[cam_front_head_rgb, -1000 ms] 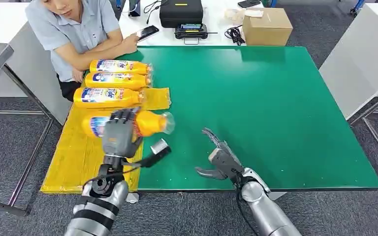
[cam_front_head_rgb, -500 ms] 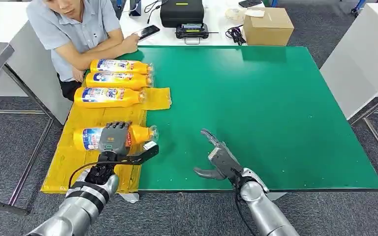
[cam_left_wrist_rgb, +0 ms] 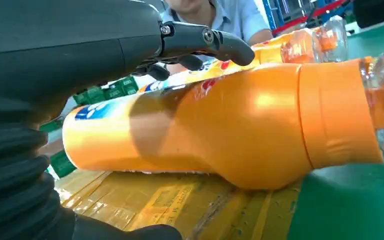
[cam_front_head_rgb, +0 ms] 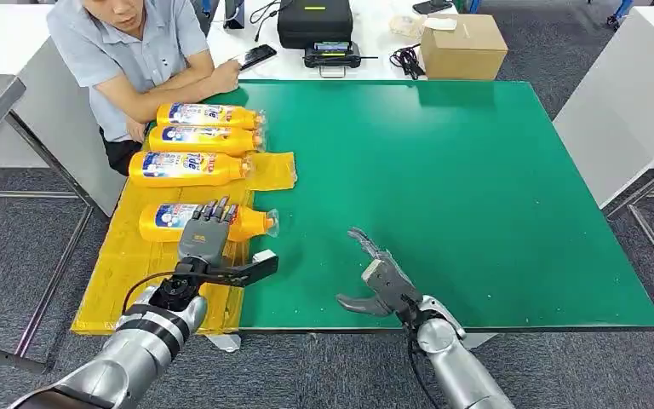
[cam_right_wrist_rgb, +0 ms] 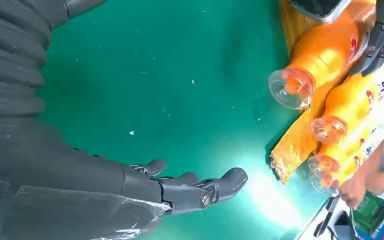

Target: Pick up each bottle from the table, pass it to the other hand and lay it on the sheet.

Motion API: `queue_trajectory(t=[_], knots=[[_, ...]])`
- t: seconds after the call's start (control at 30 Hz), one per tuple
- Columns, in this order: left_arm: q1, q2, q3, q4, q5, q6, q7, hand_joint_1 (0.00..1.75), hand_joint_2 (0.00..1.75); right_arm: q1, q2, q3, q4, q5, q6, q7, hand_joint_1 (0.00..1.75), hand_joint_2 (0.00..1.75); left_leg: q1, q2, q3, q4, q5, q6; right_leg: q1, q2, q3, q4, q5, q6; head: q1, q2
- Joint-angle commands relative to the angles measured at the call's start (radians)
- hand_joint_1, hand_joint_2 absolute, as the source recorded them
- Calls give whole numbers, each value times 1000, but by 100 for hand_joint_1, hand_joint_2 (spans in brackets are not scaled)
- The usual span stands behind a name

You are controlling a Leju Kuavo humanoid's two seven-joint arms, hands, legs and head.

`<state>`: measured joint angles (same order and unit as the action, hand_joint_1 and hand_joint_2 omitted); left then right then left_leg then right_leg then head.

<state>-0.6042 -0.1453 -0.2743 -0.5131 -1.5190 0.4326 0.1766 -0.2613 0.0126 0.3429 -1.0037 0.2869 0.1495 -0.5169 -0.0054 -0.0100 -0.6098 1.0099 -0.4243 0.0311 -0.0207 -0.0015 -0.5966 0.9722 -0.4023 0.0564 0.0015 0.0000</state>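
Four bottles lie on the yellow sheet in the head view; the nearest bottle, carried a second ago, is down. Left hand lifts off, fingers spread; right hand hangs loose. Left wrist view: bottle resting free.

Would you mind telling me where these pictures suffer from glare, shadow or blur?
Right wrist view: a bright glare patch washes out the green table beside the yellow sheet. Left wrist view: the left hand casts a dark shadow across the nearest bottle, whose clear cap end is blurred; the background is soft. Head view: evenly lit and sharp.
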Motion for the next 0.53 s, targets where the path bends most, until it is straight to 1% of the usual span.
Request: queue_trajectory(t=[0.03,0.23,0.27,0.3,0.33,0.37,0.4,0.43,0.47,0.5,0.53], knots=[[-32,0,-19,98,23,-23,-10,0,175,-22,5,-30,35,3,4,-3,0,175,1,1,4,0,-2,-2,1,1,4,-1,-1,-2,0,0],[-7,1,-44,52,33,91,-28,0,175,-13,0,-42,35,7,1,-9,0,175,2,2,7,0,-2,-2,2,1,6,-1,-2,-3,0,0],[13,-3,-43,19,57,190,-69,0,175,-7,0,-46,34,8,-4,-9,0,175,2,3,8,0,-3,-3,3,2,8,-1,-2,-4,0,0],[46,1,-51,-54,74,266,-132,0,175,1,-3,-46,29,7,-7,-12,0,175,1,2,4,0,-2,-2,1,1,4,-1,-1,-2,0,0],[145,4,-16,-293,79,266,-178,0,175,9,-5,-46,24,1,-9,-19,0,175,1,1,6,-1,-2,-2,1,1,6,-1,-2,-3,0,0],[236,-28,59,-462,100,266,-251,0,175,22,-6,-48,15,-6,-14,-25,0,175,0,2,4,-2,-1,-1,0,1,4,-2,-1,-2,0,0],[348,-160,228,-649,209,266,-563,0,175,61,-13,-54,-19,-19,-28,-33,0,175,1,2,6,-2,-2,-2,1,1,5,-2,-2,-2,0,0],[379,-204,262,-662,233,266,-626,0,175,81,-15,-59,-35,-27,-35,-35,0,175,0,0,2,-1,-1,0,0,-1,3,-1,-1,-1,0,0],[417,-204,208,-698,241,266,-636,0,175,101,-21,-63,-50,-30,-42,-36,0,175,1,0,4,0,-3,-1,1,-1,5,-1,-3,-2,-1,0],[417,-204,208,-698,241,266,-636,0,175,101,-21,-63,-50,-30,-42,-36,0,175,0,-3,3,0,-2,0,1,-4,4,-2,-3,-1,1,0],[433,-204,177,-705,257,266,-623,0,175,107,-24,-67,-51,-32,-45,-38,0,175,1,-2,4,1,-4,-1,1,-3,5,-1,-5,-1,-1,0]])
